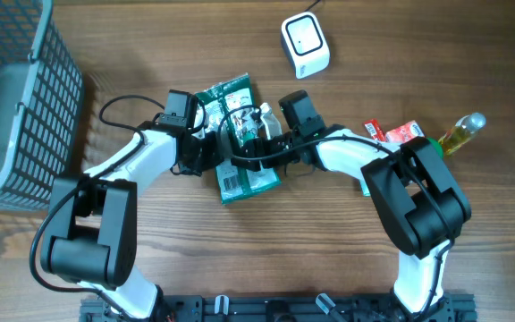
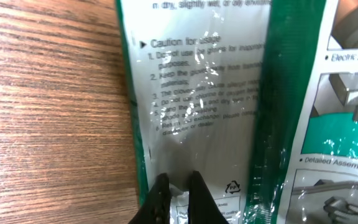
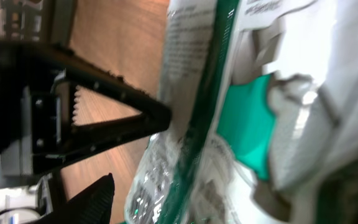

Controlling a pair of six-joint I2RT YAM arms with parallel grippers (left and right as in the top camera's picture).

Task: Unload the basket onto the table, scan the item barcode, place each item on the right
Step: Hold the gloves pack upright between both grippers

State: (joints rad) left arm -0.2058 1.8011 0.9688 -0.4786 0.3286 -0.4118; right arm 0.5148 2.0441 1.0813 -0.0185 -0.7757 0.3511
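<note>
Wooden worktop (image 1: pixel 329 268) centre: packet (image 1: pixel 244 182) lies with long axis far-to-near. Your left tool (image 2: pixel 179 180) is clamped on its edge; the right tool (image 3: pixel 137 149) has jaws apart. Only the left wrist view resolves the caution text (image 2: pixel 185 42).

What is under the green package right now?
Wooden table shows beside the green package; the left gripper pinches its edge. Anything directly beneath is covered by the package.

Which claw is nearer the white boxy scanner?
Right. The right gripper is below-left of the white boxy scanner; the left gripper, pinching the green packet, is farther left.
</note>
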